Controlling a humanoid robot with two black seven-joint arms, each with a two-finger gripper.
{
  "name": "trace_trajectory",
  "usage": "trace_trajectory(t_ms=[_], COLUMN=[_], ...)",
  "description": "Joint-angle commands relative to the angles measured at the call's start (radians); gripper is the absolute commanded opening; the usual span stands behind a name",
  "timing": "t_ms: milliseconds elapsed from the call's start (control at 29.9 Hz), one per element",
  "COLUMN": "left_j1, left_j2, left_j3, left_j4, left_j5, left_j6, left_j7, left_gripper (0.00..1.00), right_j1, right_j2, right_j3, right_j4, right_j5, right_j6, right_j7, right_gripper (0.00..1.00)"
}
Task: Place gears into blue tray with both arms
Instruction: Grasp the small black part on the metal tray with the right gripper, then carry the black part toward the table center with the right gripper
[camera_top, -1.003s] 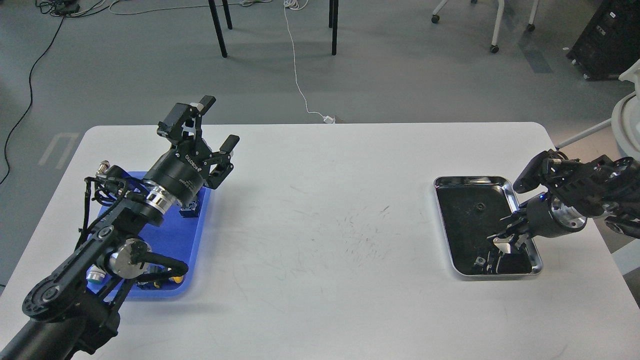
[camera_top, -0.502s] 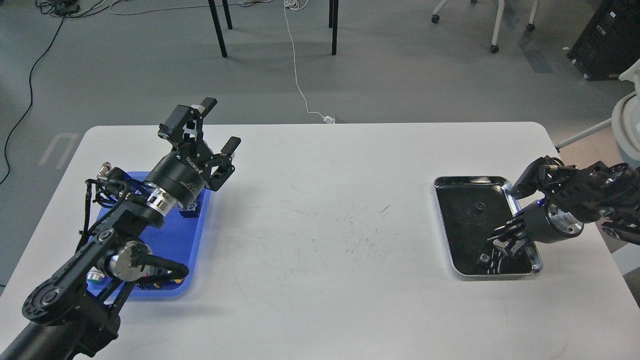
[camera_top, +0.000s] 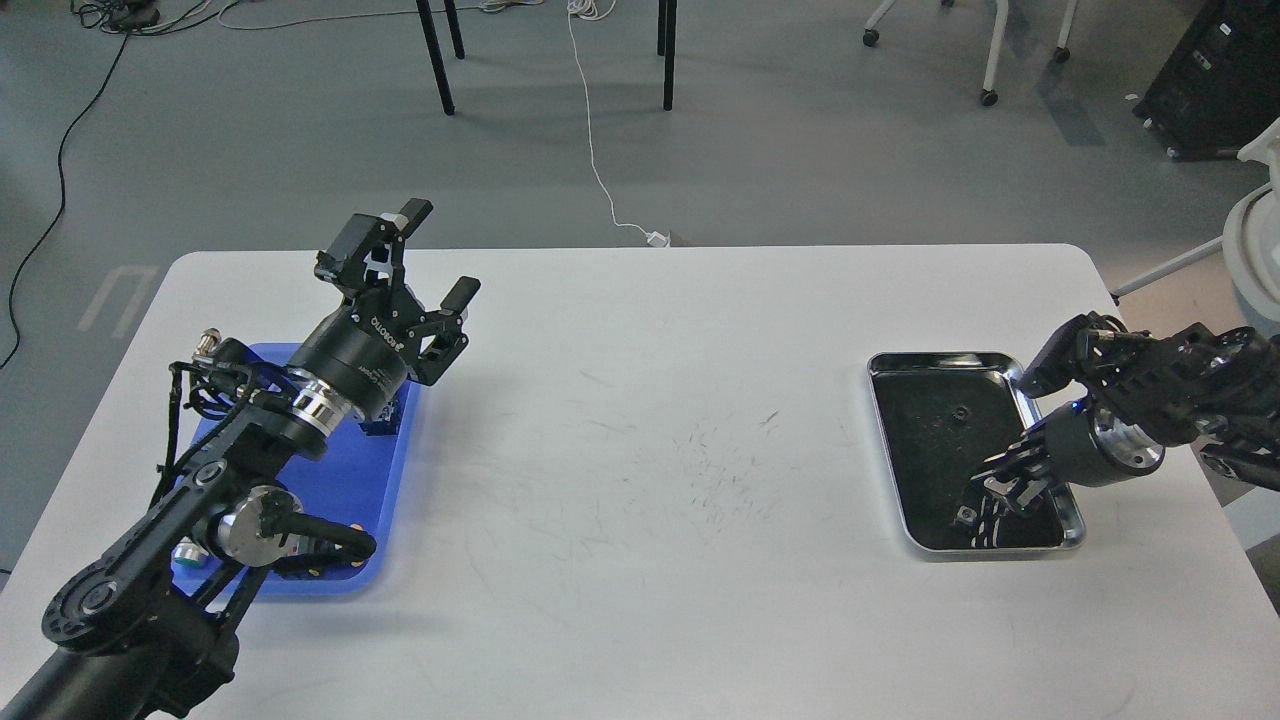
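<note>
From the head view, the white rectangular table (camera_top: 640, 450) carried two trays well apart. On the left lay the shallow bright-blue plastic tray (camera_top: 390, 470), much of it hidden beneath the black left arm. The left hand (camera_top: 437, 250) hung raised above the tray's far corner, its two fingers spread apart with nothing between them. A few small parts showed at the tray's near end, too hidden to name.

On the right sat the shiny steel tray with a black inside (camera_top: 975, 450). The right hand (camera_top: 985, 500) reached down into its near end, dark against the dark floor, so whether its fingers were apart or together could not be told, nor whether they gripped anything. One tiny black toothed gear (camera_top: 959, 413) lay alone nearer the far end of the steel tray; another small ring-like part (camera_top: 965, 517) lay just beside the right fingertips.

Such gears would likely be light, rigid and hard to pinch, lying flat on a slick tray floor. The surest hold seemed to be across the toothed rim, fingertips pressed low against the floor, with a gentle squeeze so the piece would not squirt sideways.
</note>
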Motion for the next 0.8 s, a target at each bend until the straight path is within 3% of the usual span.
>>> trace_trajectory(t_ms=[0, 334, 602, 769], left_j1=[-0.002, -0.002, 0.002, 0.006], left_j2=[0.003, 0.017, 0.034, 0.041], left_j3=[0.0, -0.012, -0.023, -0.035], left_j4=[0.0, 0.0, -0.003, -0.02], left_j5=[0.0, -0.002, -0.006, -0.006], left_j6=[-0.016, -0.021, -0.021, -0.021], left_j7=[0.002, -0.015, -0.045, -0.045], left_gripper=[0.98, 0.98, 0.98, 0.98], right_j1=[0.004, 0.226, 0.274, 0.22], right_j2=[-0.007, -0.001, 0.331, 0.519], right_j3=[0.007, 0.023, 0.009, -0.054], right_j4=[0.007, 0.133, 0.096, 0.041], right_j5=[0.002, 0.132, 0.333, 0.384], right_j6=[0.0, -0.006, -0.014, -0.1], right_j7=[0.0, 0.0, 0.0, 0.0], right_gripper=[0.17, 0.18, 0.18, 0.18])
